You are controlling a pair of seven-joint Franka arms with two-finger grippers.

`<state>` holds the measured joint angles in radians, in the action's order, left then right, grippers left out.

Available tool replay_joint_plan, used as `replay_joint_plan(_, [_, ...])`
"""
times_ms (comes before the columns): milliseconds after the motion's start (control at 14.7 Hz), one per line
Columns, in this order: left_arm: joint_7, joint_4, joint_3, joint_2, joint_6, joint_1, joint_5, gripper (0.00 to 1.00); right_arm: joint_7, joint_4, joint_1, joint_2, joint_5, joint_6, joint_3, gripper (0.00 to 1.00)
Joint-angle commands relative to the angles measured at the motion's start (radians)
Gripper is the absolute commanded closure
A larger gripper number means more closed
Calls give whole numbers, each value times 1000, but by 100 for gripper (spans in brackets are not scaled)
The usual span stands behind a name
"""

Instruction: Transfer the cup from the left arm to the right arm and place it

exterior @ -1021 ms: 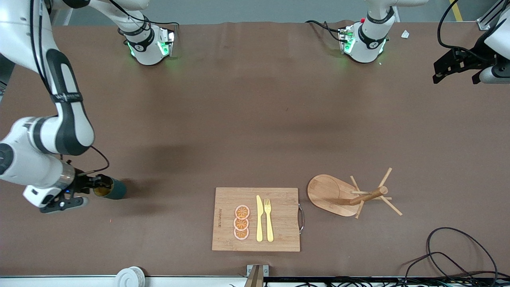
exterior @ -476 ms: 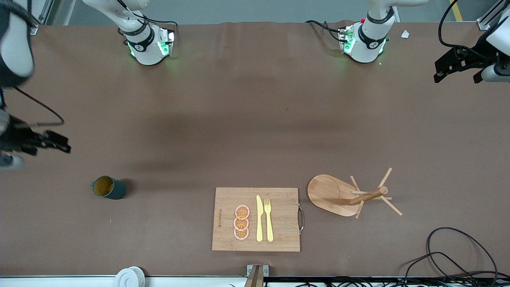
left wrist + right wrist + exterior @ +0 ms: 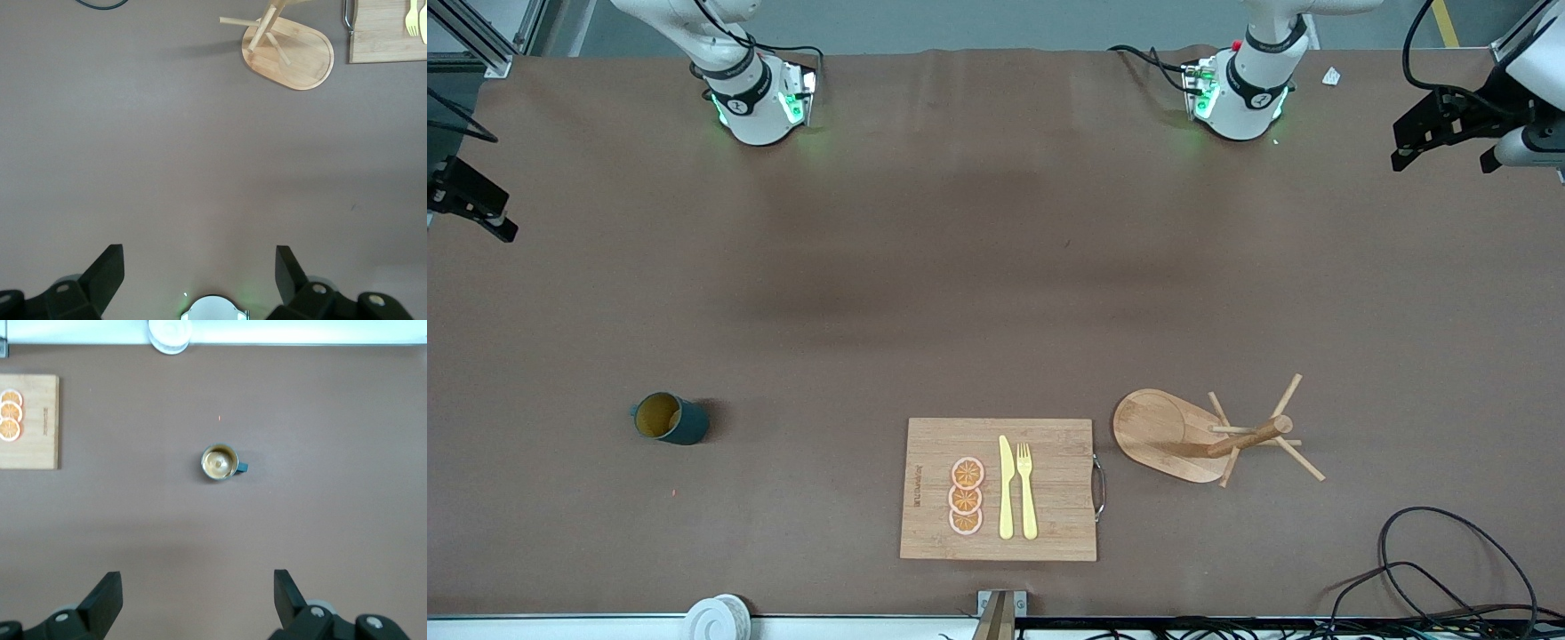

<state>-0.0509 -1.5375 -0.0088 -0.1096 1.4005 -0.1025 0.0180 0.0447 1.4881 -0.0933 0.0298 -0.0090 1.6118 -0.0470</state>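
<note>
The dark teal cup (image 3: 669, 419) stands upright on the brown table toward the right arm's end, its tan inside showing and nothing touching it. It also shows in the right wrist view (image 3: 220, 461), well away from the fingers. My right gripper (image 3: 470, 197) is raised over the table's edge at the right arm's end, open and empty; its wrist view shows the jaws (image 3: 198, 600) spread wide. My left gripper (image 3: 1443, 135) hangs over the table's edge at the left arm's end, open and empty (image 3: 200, 277).
A wooden cutting board (image 3: 1049, 533) with orange slices (image 3: 966, 497), a yellow knife (image 3: 1006, 487) and a fork (image 3: 1027, 489) lies near the front edge. A wooden mug tree (image 3: 1209, 436) stands beside it. Cables (image 3: 1432, 569) lie at the front corner. A white round object (image 3: 716, 617) sits at the front edge.
My right gripper let go of the cup, rose and drew away to the table's edge at its end. The cup stayed in place. The left gripper shifted only slightly.
</note>
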Motion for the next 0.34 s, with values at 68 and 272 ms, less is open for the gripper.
replay_joint_plan(68, [6,27,-2,-1,-14,6,7,0,-35,46,-9,27,-20,1,-7,0])
replay_joint_plan(272, [0,27,-2,1,-14,4,7,0,-42,67,-16,30,-20,11,-5,0])
